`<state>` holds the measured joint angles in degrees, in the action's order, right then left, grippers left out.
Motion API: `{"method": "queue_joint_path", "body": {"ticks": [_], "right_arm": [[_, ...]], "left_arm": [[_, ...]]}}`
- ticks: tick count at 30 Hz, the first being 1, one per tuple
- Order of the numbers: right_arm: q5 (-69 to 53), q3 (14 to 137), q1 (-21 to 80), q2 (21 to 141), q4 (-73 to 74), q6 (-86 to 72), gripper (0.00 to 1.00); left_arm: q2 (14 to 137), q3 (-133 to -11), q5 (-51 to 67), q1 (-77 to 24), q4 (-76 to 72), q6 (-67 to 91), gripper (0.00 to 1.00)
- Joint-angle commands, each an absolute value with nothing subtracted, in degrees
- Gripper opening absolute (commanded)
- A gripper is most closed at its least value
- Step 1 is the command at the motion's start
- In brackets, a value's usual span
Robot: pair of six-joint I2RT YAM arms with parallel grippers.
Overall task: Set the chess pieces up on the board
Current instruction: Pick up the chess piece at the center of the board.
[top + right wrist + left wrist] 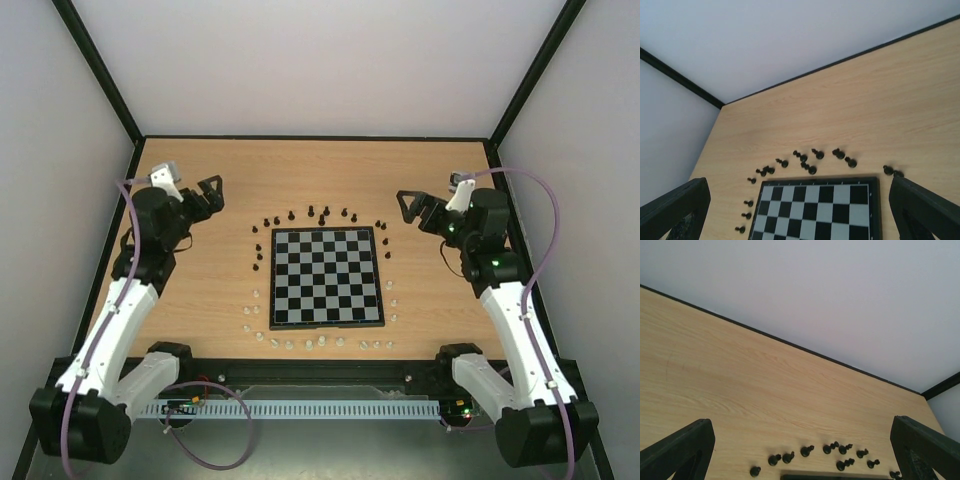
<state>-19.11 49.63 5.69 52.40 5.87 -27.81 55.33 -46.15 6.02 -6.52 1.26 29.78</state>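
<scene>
Two grippers, both spread wide, nothing between the fingers. Your left gripper sits over the far-left of the table, your right gripper over the far-right, each well apart from the board. The board lies mid-table. The chess pieces stand off it, in a loose arc just beside its far edge and far corners. White pieces line the near edge.

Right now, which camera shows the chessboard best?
The top external view: the whole board shows, all four edges. The right wrist view catches only its far rows; the left wrist view, just a sliver of its border.
</scene>
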Motion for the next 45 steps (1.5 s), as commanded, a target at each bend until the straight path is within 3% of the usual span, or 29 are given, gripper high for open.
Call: {"method": "queue_joint_path", "body": {"ticks": [1,9,13,21,26,38,45], "right_arm": [[-23.2,46.9,5.9,49.8,10.2,-30.1,0.99],[-22.9,47.1,5.9,52.5,9.5,-35.0,0.99],[-29.5,44.3,5.9,54.7,4.1,-36.2,0.99],[-15.2,43.9,6.5,59.0,7.3,-31.6,0.99],[-4.0,48.3,10.7,66.2,9.2,-28.8,0.99],[10.0,59.9,20.6,80.9,14.5,-24.0,0.88],[11.3,65.9,26.8,87.9,15.1,-22.1,0.80]], "left_arm": [[49.9,-43.3,8.6,-6.2,5.4,32.6,0.99],[47.8,-42.2,20.0,-6.2,0.5,29.7,0.99],[48.0,-42.1,22.2,-6.3,-1.0,29.2,0.99],[51.9,-43.4,9.8,-7.8,6.8,30.8,0.99],[54.9,-41.4,8.2,-9.1,2.9,33.4,0.99],[67.0,-39.3,-0.9,-20.3,-1.7,33.1,0.99],[69.3,-41.3,-12.6,-28.0,1.6,31.7,0.99]]}}
